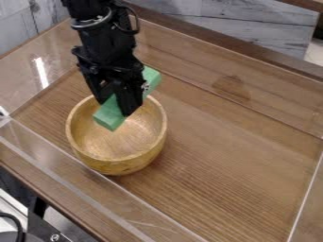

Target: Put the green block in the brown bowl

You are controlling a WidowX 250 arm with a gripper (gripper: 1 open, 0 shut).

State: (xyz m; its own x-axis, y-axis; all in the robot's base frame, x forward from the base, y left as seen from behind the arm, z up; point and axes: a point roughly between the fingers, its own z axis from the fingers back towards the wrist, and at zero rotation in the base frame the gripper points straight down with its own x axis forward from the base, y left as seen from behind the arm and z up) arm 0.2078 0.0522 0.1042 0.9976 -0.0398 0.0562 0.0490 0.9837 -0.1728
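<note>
The brown bowl [116,144] sits on the wooden table at the lower left, round and light wood with visible grain. Over it hangs the green block [115,113], a long light-green bar held tilted, with its lower end dipping inside the bowl's rim and its upper end poking out to the right of the fingers. My black gripper [113,96] points straight down above the bowl and is shut on the block around its middle. Part of the block is hidden behind the fingers.
The wooden table [240,132] stretches to the right of the bowl. A clear plastic wall [76,203] runs along the front and left edges. Grey stone-patterned surface lies beyond the table's far edge.
</note>
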